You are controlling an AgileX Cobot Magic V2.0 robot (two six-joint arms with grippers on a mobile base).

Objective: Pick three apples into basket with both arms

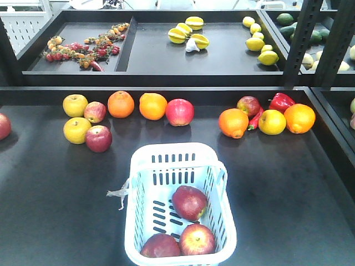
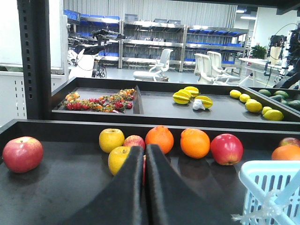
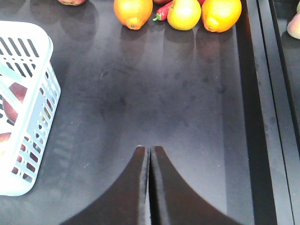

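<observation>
The pale blue-white basket (image 1: 172,151) stands on the black table at the front middle. Three dark red apples lie inside it: one in the middle (image 1: 189,202) and two at the near end (image 1: 197,239) (image 1: 160,246). My left gripper (image 2: 145,147) is shut and empty, low over the table left of the basket (image 2: 267,183), pointing at the fruit row. My right gripper (image 3: 150,149) is shut and empty over bare table right of the basket (image 3: 42,117). Neither gripper shows in the front view.
A fruit row lies behind the basket: yellow apples (image 1: 75,105), another dark red apple (image 1: 99,138), oranges (image 1: 121,104), a pinkish-red apple (image 1: 179,112), more oranges (image 1: 233,122) and a red pepper (image 1: 281,102). Raised black edges bound the table; shelf posts (image 1: 304,41) stand at the right.
</observation>
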